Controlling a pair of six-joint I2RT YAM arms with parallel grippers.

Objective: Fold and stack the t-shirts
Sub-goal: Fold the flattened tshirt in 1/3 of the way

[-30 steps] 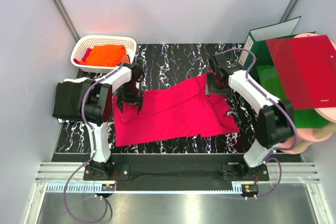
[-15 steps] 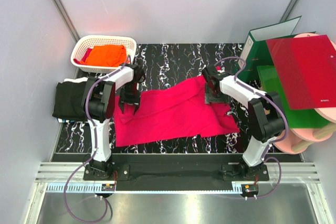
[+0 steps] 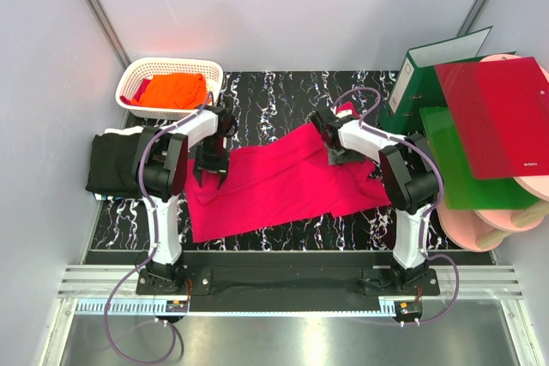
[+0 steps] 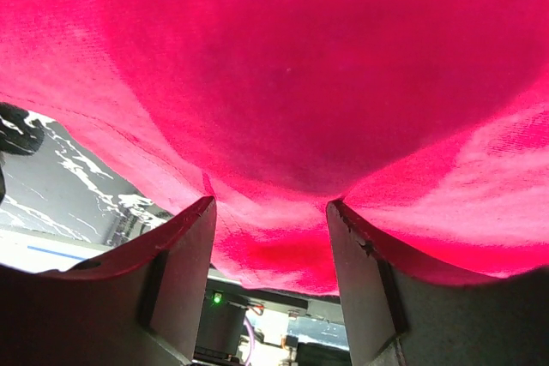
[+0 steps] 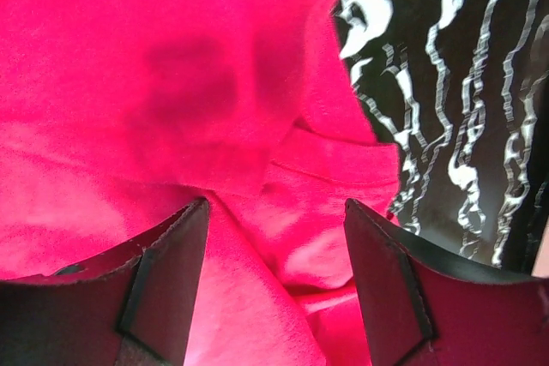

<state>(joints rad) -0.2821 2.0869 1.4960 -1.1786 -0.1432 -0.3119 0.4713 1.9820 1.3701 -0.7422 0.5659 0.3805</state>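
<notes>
The crimson-pink t-shirt (image 3: 283,182) lies spread and wrinkled in the middle of the black marbled worktop (image 3: 274,96). The left fingers (image 4: 184,280) stand apart at its left edge, with cloth sagging into the gap between them. The right fingers (image 5: 167,280) stand apart over its far right part. A black t-shirt (image 3: 116,165) lies at the worktop's left edge. Farther back, an orange t-shirt (image 3: 171,90) sits in a white basket (image 3: 171,64). On the right, a red folder (image 3: 493,117) carries print too small to read.

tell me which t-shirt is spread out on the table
The crimson-pink t-shirt, spread out in the middle. The orange one sits bunched in the basket; the black one lies at the far left.
</notes>
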